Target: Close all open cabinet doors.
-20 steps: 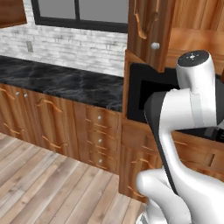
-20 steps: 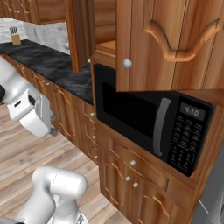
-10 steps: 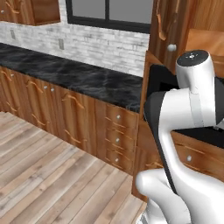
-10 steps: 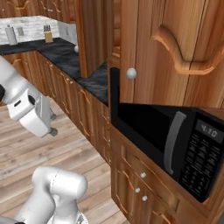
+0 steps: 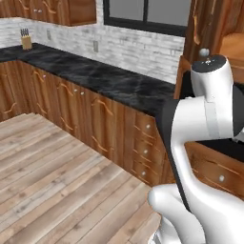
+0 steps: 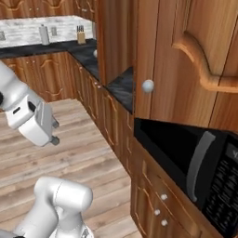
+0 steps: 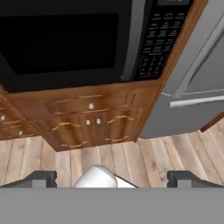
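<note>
Cabinet door point(image 6: 186, 60): standing swung open above the microwave point(image 6: 195, 172), its round knob point(image 6: 148, 86) showing at the near edge (arch moulding facing the right base camera).
Counter point(image 5: 109, 81): running dark along the wall, under the window point(image 5: 147, 14).
Gripper point(image 7: 111, 178): hanging with its fingers point(image 7: 41, 178) spread wide apart, gripping nothing, pointing at the microwave front and drawer point(image 7: 89, 105) below.
Knife block point(image 5: 26, 42): sitting far along the counter.

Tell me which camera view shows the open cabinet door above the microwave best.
The right base view: the open cabinet door fills its upper right, with the arch moulding and round silver knob plain, swung out above the microwave. The left base view catches a narrow slice of it behind the arm. The hand view shows the microwave, not the door.
</note>
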Robot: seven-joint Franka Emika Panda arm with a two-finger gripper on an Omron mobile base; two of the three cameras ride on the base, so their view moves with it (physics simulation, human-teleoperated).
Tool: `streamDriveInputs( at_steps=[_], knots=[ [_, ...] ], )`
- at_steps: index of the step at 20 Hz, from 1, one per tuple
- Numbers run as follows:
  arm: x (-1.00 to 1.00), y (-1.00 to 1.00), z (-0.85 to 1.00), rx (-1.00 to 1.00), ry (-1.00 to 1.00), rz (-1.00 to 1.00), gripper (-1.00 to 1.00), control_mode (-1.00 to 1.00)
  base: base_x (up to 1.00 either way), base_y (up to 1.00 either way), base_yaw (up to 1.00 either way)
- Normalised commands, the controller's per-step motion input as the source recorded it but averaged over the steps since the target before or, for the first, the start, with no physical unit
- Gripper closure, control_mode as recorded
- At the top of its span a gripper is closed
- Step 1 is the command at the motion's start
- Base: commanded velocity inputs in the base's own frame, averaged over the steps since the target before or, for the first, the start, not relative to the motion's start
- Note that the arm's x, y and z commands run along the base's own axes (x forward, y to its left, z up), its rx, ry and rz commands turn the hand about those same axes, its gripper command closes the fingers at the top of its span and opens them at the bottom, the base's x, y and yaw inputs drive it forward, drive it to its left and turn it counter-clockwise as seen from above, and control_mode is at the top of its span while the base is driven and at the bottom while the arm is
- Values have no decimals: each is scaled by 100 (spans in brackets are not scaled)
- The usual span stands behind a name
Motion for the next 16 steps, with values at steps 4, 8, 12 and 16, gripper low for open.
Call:
streamDriveInputs(
  at_steps=[4,8,12,16],
  knots=[
    [0,0,0,0,0,0,-100,100,0,-25,56],
    [0,0,0,0,0,0,-100,100,0,-12,19],
    [0,0,0,0,0,0,-100,100,0,-9,-8],
    [0,0,0,0,0,0,-100,100,12,-1,-45]
  ],
)
